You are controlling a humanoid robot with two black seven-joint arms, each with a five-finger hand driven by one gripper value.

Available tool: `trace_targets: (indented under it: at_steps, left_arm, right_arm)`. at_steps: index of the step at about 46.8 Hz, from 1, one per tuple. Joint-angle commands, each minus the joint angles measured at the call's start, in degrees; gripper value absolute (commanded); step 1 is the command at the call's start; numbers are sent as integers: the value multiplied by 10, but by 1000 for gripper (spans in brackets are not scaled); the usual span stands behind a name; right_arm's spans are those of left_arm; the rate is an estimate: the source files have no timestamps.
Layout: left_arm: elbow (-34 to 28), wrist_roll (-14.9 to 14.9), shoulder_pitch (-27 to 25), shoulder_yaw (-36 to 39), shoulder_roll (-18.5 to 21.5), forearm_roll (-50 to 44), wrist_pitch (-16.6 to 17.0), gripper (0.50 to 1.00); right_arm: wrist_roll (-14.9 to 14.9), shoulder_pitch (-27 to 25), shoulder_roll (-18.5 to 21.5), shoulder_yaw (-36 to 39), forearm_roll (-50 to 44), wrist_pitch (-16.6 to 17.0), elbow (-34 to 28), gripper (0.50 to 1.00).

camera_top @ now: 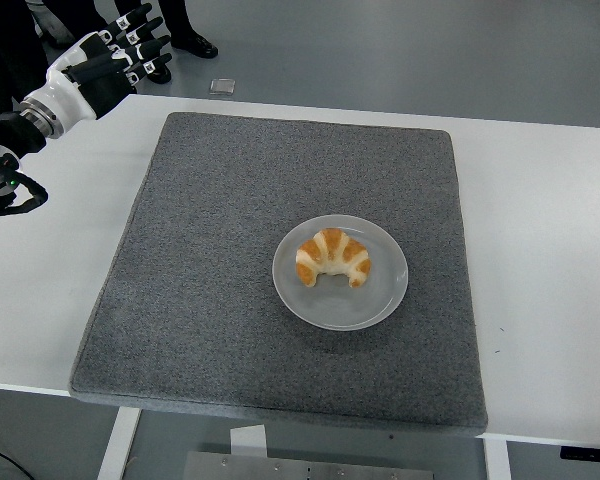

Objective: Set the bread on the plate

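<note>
Bread (333, 258) lies on the plate (378, 305), a curved roll with orange and pale stripes, its open side turned to you. You see the plate a little right of the middle of the grey mat (210, 250), which covers most of the white table (540, 250). Your left hand (105, 62) is at the far left corner, over the table edge and well apart from the plate. Its fingers look stretched out and hold nothing, though they are small here.
</note>
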Motion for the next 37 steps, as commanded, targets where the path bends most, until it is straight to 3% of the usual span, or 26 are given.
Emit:
trace_targets:
  at_steps: [1,37]
  left_arm:
    - [0,0,1,0,0,2,0,994]
    - [7,-1,5,2,-4,8,-1,994]
  right_arm:
    - [-1,0,0,2,-2,0,0,952]
    - [-3,4,0,2,1,-4,8,952]
